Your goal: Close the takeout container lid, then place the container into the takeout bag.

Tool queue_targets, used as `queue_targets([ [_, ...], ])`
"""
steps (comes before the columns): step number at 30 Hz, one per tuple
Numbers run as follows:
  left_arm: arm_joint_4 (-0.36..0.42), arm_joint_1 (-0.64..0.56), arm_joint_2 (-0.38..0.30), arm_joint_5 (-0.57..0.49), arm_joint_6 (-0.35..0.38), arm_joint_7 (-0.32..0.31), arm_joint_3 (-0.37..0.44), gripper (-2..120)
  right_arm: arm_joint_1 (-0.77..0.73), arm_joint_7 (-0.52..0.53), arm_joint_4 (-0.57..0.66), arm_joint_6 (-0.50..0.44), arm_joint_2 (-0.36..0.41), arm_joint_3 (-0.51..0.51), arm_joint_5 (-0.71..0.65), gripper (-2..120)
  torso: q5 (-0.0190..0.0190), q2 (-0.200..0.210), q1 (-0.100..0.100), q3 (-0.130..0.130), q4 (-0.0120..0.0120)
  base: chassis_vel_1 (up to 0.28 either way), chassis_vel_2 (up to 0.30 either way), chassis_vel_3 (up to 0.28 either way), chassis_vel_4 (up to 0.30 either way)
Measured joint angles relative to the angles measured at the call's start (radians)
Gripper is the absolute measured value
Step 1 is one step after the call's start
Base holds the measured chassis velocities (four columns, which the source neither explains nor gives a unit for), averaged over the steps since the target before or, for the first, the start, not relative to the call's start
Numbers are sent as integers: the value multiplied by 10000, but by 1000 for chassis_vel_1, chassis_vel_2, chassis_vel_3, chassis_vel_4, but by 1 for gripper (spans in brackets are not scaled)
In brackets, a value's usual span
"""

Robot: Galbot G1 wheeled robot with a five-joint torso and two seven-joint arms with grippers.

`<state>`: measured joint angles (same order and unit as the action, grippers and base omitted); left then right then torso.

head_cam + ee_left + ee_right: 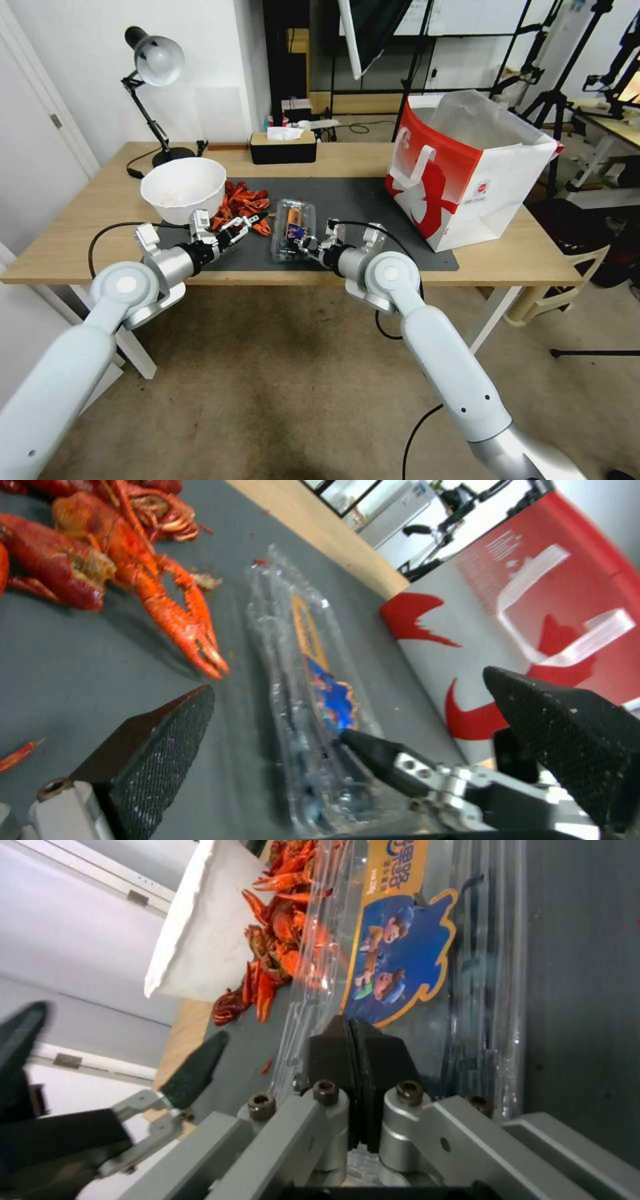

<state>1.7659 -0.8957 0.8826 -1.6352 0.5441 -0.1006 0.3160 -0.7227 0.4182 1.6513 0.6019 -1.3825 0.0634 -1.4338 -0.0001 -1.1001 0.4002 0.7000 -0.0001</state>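
Clear plastic, the container (292, 230) lies on the grey mat (373, 193) at the middle of the desk (87, 220), its lid (400, 940) down and label up. My right gripper (357, 1075) has its jaws pressed together on the container's lid, at the near end of the label; whether they pinch the plastic I cannot tell. My left gripper (373, 730) is moving just beside the container, on its left, jaws spread wide and holding nothing. Red crayfish (241, 203) lie heaped on the mat between the container and the white bowl (183, 188). The bag (467, 167) stands open, upright, at the mat's right end, well apart from the container.
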Motion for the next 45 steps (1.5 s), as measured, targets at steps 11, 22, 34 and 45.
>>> queue_targets([
  [11, -611, 607, 281, 395, -18, 2, -698, 100, -14, -19, 39, 52, 45, -3, 5, 0, 1, 0, -2, 0, 1, 0, 0, 0, 0],
  [22, -1220, 1172, 557, 960, -258, -241, -1297, 100, -142, -85, 73, 74, 44, -6, 82, 0, 1, 1, -2, 0, 0, 0, 0, 0, 0],
  [34, -1222, 1362, 580, 1017, 28, -407, -1545, 100, -207, -99, 114, 81, -23, -20, 128, 0, 1, 1, -3, -1, 2, 0, 0, 0, 0],
  [45, -1360, 1639, 772, 1021, 177, -507, -1941, 100, -238, -152, 117, 87, 63, -3, 128, 0, 1, 1, -2, -1, 1, 0, 0, 0, 0],
])
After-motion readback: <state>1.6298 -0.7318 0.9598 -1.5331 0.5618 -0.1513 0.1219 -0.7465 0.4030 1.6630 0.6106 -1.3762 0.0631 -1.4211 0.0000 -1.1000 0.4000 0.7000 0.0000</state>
